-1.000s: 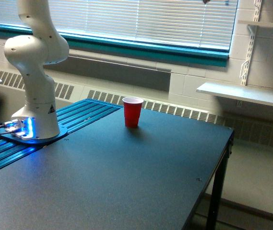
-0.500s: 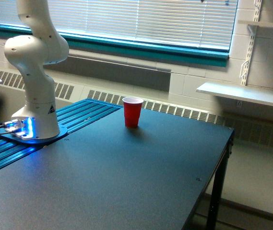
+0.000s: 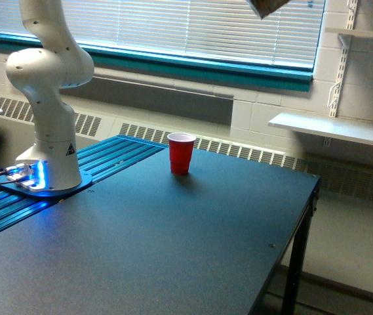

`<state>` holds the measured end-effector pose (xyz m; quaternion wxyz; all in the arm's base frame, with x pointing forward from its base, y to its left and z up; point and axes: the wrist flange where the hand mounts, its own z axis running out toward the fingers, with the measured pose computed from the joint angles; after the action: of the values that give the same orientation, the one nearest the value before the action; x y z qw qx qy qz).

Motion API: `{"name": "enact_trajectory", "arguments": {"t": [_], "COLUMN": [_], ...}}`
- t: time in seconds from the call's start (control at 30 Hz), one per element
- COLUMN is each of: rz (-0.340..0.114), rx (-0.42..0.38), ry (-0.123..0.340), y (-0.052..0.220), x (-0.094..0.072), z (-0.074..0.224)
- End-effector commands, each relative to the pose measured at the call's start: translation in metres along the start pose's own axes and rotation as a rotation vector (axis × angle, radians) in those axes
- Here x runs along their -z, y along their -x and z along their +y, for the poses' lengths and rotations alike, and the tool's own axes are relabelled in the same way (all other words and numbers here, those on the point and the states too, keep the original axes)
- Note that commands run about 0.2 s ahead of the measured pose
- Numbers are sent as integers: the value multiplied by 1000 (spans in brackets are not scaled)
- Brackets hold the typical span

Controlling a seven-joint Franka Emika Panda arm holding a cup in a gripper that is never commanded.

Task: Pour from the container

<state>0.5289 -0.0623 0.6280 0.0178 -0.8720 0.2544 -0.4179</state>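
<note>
Container (image 3: 268, 6) shows only as a brownish, tilted corner at the very top edge of the exterior view, at about 1 o'clock from the picture's middle, cut off by the frame and set against the white blinds (image 3: 193, 26). Its shape and contents are too cropped to make out. The gripper holding it lies outside the frame, so whether it is clenched or released cannot be told.

Below the container and well apart from it, at about 7 o'clock from it, a red cup (image 3: 181, 153) with a white rim stands upright on the dark table (image 3: 173, 243), near the far edge. Nothing touches the cup.

At 9 o'clock in the view, the arm (image 3: 45, 98) rises white from its round base (image 3: 45, 180), which sits on a blue ribbed plate (image 3: 107, 157) with a blue light glowing at its foot. The arm's upper links run out of the top of the picture.

Behind the table a radiator grille (image 3: 238, 152) runs along the wall under a teal sill (image 3: 199, 65). At 3 o'clock a white shelf (image 3: 333, 129) juts from the wall.
</note>
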Motion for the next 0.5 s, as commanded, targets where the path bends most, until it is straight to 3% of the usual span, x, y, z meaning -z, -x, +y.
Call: {"name": "enact_trajectory", "arguments": {"t": [0.03, 0.5], "rz": [15, 3], "rx": [118, 242], "ry": [-31, -90], "y": [14, 69], "x": [11, 29], "z": [5, 8]}}
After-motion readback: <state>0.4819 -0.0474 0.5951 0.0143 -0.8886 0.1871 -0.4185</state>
